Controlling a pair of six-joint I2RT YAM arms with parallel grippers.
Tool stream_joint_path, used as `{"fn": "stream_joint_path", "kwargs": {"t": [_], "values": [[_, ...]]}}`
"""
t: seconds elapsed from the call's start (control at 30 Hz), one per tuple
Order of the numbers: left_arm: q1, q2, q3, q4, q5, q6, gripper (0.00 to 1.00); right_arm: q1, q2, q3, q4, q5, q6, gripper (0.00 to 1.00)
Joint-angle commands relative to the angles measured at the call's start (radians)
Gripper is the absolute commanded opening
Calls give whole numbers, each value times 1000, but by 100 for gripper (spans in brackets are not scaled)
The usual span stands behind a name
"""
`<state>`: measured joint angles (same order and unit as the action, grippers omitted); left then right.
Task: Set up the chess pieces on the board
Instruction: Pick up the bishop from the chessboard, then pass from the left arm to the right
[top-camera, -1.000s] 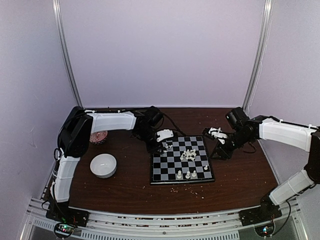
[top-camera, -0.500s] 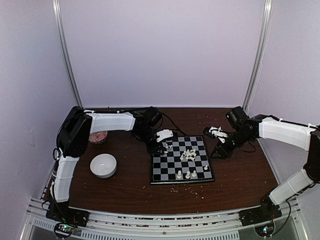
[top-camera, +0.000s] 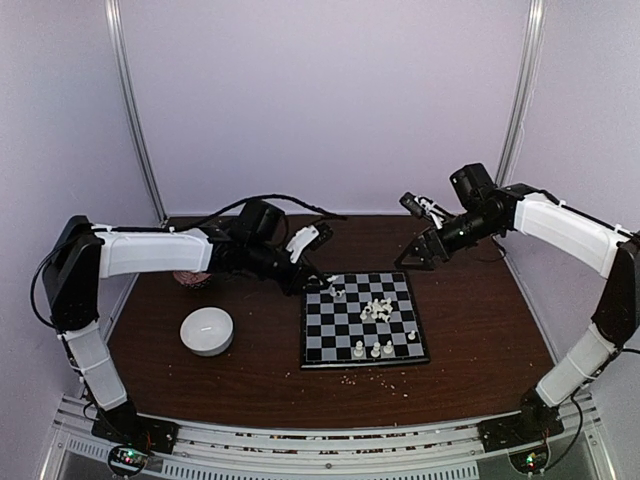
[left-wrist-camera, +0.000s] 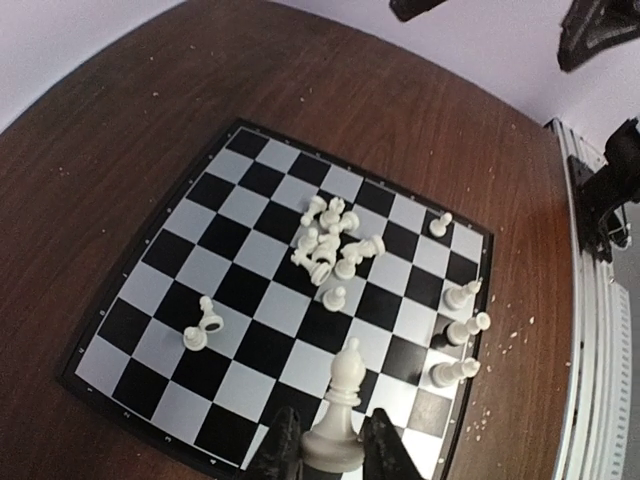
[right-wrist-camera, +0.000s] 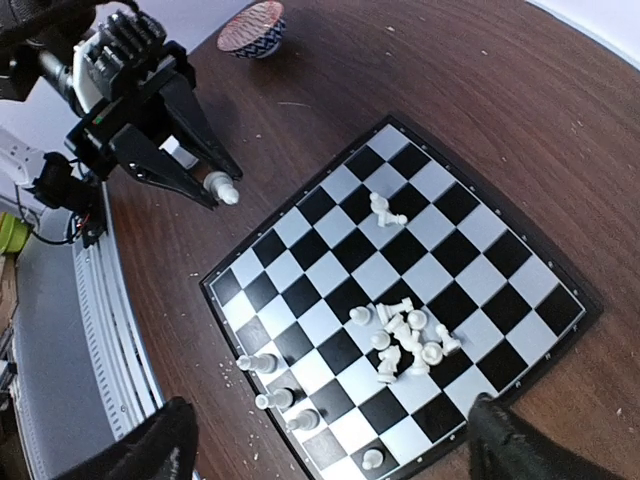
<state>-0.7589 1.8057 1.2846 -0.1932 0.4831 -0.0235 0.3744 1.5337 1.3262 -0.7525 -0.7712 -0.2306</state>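
The board (top-camera: 330, 341) lies in the middle of the table. A heap of toppled white chess pieces (top-camera: 378, 309) sits near its centre. Three pieces (top-camera: 374, 349) stand along its near edge, with one more (top-camera: 411, 336) to their right. Two pieces (top-camera: 335, 292) lie at its far left. My left gripper (top-camera: 316, 283) hovers over the board's far left corner, shut on a white bishop (left-wrist-camera: 340, 400) by its base. The bishop (right-wrist-camera: 222, 187) also shows in the right wrist view. My right gripper (top-camera: 416, 232) hangs open and empty above the board's far right corner.
A round white bowl (top-camera: 206, 330) stands left of the board. A small patterned bowl (top-camera: 190, 278) sits behind it, partly under the left arm. Crumbs (top-camera: 372, 378) dot the wood near the board's front edge. Pale walls close in the back and sides.
The right gripper has risen toward the back and opened wide. The left arm has lifted and stretched out, still gripping the bishop by the board's far left corner.
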Motion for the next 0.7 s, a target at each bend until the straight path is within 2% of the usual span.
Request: {"fn": "stream_joint_path", "kwargs": {"t": [0.0, 0.13, 0.17, 0.27, 0.33, 0.57, 0.67], "values": [[-19, -46, -52, 219, 17, -153, 16, -5, 36, 59, 9, -162, 137, 100], [-50, -63, -64, 253, -21, -170, 17, 2, 77, 67, 100, -316, 285, 100], [-54, -62, -67, 271, -22, -185, 17, 7, 90, 66, 112, -340, 311, 97], [-56, -45, -78, 342, 3, -229, 17, 21, 118, 42, 176, -366, 376, 78], [-59, -25, -66, 361, 19, -242, 17, 32, 152, 39, 186, -373, 396, 71], [-64, 11, -14, 392, 41, -262, 17, 70, 219, 54, 256, -422, 485, 54], [-69, 21, 0, 392, 44, -257, 17, 86, 238, 56, 319, -457, 552, 52]]}}
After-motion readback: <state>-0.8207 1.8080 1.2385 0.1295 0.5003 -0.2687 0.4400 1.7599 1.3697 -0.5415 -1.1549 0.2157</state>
